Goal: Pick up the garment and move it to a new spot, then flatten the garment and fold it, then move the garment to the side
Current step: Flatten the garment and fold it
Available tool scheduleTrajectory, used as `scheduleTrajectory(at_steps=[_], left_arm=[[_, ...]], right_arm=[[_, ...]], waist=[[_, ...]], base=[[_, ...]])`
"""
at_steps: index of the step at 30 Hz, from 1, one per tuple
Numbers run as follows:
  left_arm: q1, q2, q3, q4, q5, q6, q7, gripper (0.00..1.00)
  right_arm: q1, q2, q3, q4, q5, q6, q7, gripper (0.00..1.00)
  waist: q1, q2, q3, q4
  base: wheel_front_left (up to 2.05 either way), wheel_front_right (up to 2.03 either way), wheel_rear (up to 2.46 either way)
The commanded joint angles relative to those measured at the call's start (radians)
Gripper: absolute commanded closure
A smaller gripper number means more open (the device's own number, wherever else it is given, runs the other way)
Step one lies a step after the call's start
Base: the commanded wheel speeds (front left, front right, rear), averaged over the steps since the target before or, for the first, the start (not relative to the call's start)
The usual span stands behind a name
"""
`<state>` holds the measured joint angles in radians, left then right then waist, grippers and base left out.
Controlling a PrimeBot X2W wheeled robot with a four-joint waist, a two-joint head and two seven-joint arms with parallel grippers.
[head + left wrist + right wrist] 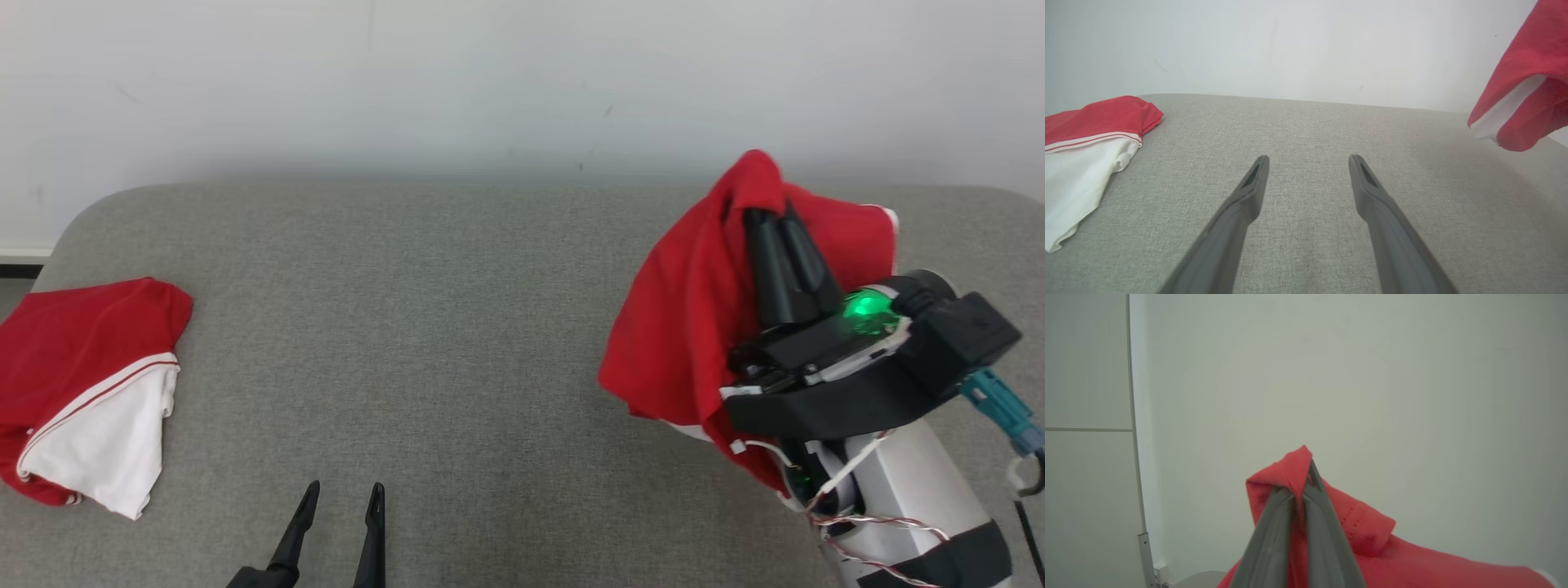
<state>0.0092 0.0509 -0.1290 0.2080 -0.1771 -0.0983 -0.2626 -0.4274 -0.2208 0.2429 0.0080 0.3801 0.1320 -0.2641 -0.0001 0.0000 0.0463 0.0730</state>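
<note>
Right hand (772, 214) is pinched shut on the red garment (686, 310), which hangs clear above the grey surface (457, 327). Left hand (344, 487) gapes empty, low over the surface. It's the pick-up step; next, I reckon, carry it across and set it on bare surface.

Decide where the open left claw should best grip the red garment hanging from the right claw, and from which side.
Probably the lowest hanging edge of the red garment, by its white band, approached from the robot's left. That edge seems to dangle clear of the grey fabric surface, facing the left claw, while the right claw pinches the top fold.
</note>
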Motion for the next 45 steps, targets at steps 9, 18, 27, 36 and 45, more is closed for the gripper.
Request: scheduleTrajectory(at_steps=[9, 18, 27, 36, 45], left_arm=[[-0.006, 0.0, -0.027, 0.008, -0.019, 0.0, -0.003, 0.0], [-0.016, -0.001, -0.054, 0.01, -0.034, 0.01, -0.003, 0.0], [-0.039, 0.0, -0.071, 0.009, -0.034, 0.021, -0.003, 0.0], [-0.054, 0.0, -0.078, 0.014, -0.036, 0.022, -0.003, 0.0], [-0.053, 0.0, -0.082, 0.025, -0.041, 0.017, -0.003, 0.0]], right_arm=[[-0.079, 0.034, 0.095, 0.066, -0.014, -0.002, 0.0, 1.0], [-0.086, 0.022, -0.071, 0.477, -0.165, -0.002, 0.0, 1.0], [-0.105, 0.026, -0.21, 0.644, -0.238, -0.002, 0.0, 0.0], [0.022, 0.059, -0.103, 0.488, -0.205, -0.002, 0.0, 0.0], [0.119, 0.093, 0.149, 0.465, -0.133, -0.002, 0.0, 0.0]], waist=[[0.0001, 0.0, 0.021, 0.089], [0.0001, 0.0, 0.061, 0.134], [0.0001, 0.0, 0.098, 0.103], [0.0001, 0.0, 0.098, 0.061], [0.0001, 0.0, 0.091, 0.059]], base=[[0.0, 0.0, 0.0], [0.0, 0.0, 0.0], [0.0, 0.0, 0.0], [0.0, 0.0, 0.0], [0.0, 0.0, 0.0]])
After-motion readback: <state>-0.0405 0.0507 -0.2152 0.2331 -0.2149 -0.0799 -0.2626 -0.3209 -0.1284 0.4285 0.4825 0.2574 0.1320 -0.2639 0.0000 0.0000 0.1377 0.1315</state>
